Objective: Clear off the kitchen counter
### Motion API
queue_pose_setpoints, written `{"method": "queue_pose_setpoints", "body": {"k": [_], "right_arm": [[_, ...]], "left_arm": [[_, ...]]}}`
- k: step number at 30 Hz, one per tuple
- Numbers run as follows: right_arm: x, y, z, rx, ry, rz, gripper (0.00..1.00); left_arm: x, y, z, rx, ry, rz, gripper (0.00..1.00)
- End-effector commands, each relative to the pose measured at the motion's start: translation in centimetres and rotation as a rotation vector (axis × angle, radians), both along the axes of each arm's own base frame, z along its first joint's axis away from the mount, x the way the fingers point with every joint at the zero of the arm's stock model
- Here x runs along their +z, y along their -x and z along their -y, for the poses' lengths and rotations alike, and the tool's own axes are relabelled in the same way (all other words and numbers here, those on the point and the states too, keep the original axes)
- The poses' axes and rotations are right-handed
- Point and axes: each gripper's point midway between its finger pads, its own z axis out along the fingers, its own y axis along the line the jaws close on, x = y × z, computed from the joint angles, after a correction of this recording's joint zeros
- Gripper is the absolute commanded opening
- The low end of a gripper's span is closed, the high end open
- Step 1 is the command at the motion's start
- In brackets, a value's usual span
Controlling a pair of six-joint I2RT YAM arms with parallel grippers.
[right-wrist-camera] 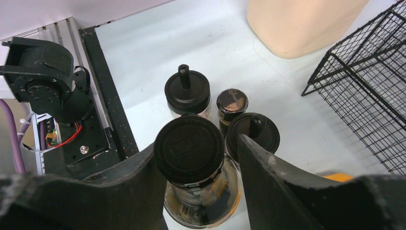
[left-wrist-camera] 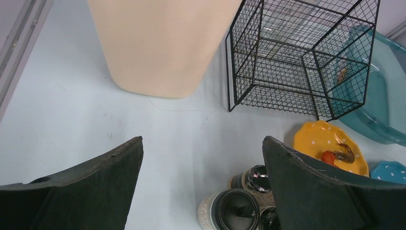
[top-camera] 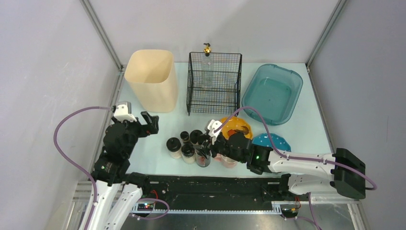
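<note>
Bench (top-camera: 311, 130) beneath wire basket (top-camera: 214, 81). Left fingers (left-wrist-camera: 95, 177): spread, empty, near-left of basket. Right fingers (right-wrist-camera: 268, 182): astride black-lidded jar (right-wrist-camera: 189, 148) on near side of basket (cannot tell if clamped). Risk: off-centre pinch tips jar into neighbour jars (right-wrist-camera: 187, 91).

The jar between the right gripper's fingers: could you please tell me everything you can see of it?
The jar is clear glass with a round, flat black lid, seemingly plastic, that bears embossed ridges. Something dark lies at its bottom. It stands upright on the kitchen counter, nearest the front rail in a cluster of black-lidded jars, close beside a knob-lidded jar. The right gripper straddles its lid; whether the fingers press it cannot be told.
</note>
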Motion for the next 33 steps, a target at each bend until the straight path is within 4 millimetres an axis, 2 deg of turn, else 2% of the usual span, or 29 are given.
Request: {"method": "queue_pose_setpoints", "body": {"k": [1, 4, 6, 10, 11, 13, 18, 19, 22, 23, 24, 27, 30, 33], "right_arm": [[1.0, -0.3, -0.2, -0.006, -0.059, -0.009, 0.53], [0.8, -0.4, 0.0, -0.011, -0.056, -0.013, 0.47], [0.9, -0.4, 0.1, -0.011, -0.056, -0.013, 0.4], [1.4, -0.4, 0.3, -0.011, -0.066, 0.002, 0.16], [1.9, -0.4, 0.4, -0.009, -0.074, 0.013, 0.06], [2.9, -0.4, 0.8, -0.017, -0.093, 0.038, 0.0], [7.1, -0.2, 2.4, -0.035, -0.151, 0.121, 0.0], [7.3, -0.2, 2.6, -0.036, -0.143, 0.128, 0.0], [10.1, 0.1, 3.7, -0.039, -0.17, 0.179, 0.0], [10.5, 0.1, 4.0, -0.044, -0.167, 0.186, 0.0], [12.0, 0.2, 4.5, -0.046, -0.195, 0.205, 0.0], [13.8, 0.5, 5.3, -0.05, -0.218, 0.231, 0.0], [16.7, 0.3, 6.5, -0.078, -0.247, 0.283, 0.0], [18.5, -0.5, 7.2, -0.119, -0.228, 0.353, 0.0]], "left_arm": [[0.5, -0.5, 0.3, -0.007, 0.025, 0.019, 0.98], [0.5, -0.5, 0.3, -0.006, 0.026, 0.019, 0.98], [0.5, -0.5, 0.2, -0.003, 0.026, 0.019, 0.98], [0.5, -0.6, 0.2, -0.002, 0.026, 0.019, 0.98], [0.5, -0.6, 0.2, -0.003, 0.026, 0.019, 0.98], [0.5, -0.6, 0.2, -0.001, 0.027, 0.017, 0.98], [0.4, -0.6, 0.1, 0.0, 0.028, 0.017, 0.98], [0.4, -0.6, 0.2, -0.002, 0.028, 0.017, 0.98], [0.4, -0.6, 0.1, 0.0, 0.028, 0.016, 0.98], [0.4, -0.7, 0.1, -0.001, 0.028, 0.014, 0.98], [0.4, -0.7, 0.2, -0.003, 0.029, 0.014, 0.98], [0.4, -0.7, 0.2, -0.003, 0.029, 0.013, 0.98], [0.3, -0.7, 0.2, -0.004, 0.031, 0.012, 0.98], [0.3, -0.7, 0.2, -0.005, 0.031, 0.01, 0.98]]}}
